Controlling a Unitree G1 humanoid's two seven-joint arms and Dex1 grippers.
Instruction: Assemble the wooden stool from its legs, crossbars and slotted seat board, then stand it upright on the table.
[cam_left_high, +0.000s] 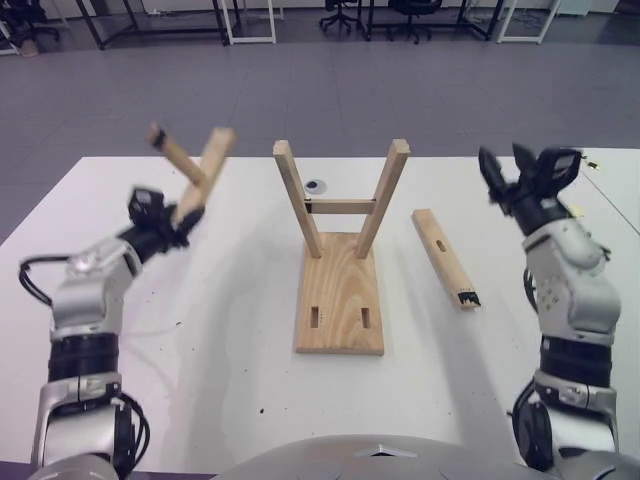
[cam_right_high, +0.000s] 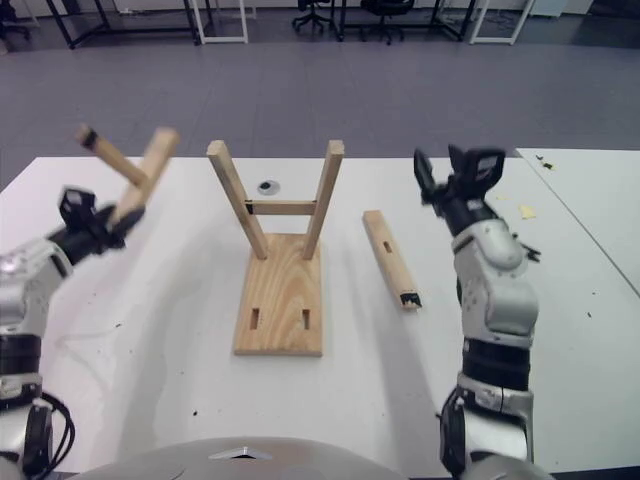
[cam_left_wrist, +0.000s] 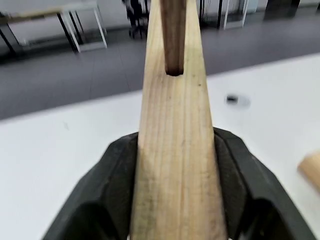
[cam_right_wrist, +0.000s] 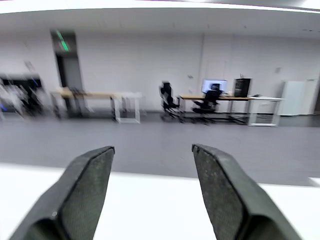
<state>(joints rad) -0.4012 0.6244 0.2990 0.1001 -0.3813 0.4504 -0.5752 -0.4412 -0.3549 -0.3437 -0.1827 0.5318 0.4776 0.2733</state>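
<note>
left eye view is showing a white table spreading across the scene. the slotted seat board is lying flat near the table's middle, its long side running away from the robot. a left upright leg and a right upright leg are standing in the board's far end, splaying apart toward their tops. a loose leg is lying flat on the table to the right of the board, not touching it.

the left gripper is hanging above the table's left side, clamping the lower end of a held leg that is pointing up and away. in the left wrist view its dark fingers are pressing on both sides of the wood. the right gripper is hovering above the table's right side, its fingers spread wide with nothing between them.

a short crossbar is joining the two upright legs about halfway up. a second crossbar is sticking out of a slot in the held leg, angling up to the left. two empty slots are showing at the board's near end. a small round dark object is sitting on the table behind the upright legs.
</note>
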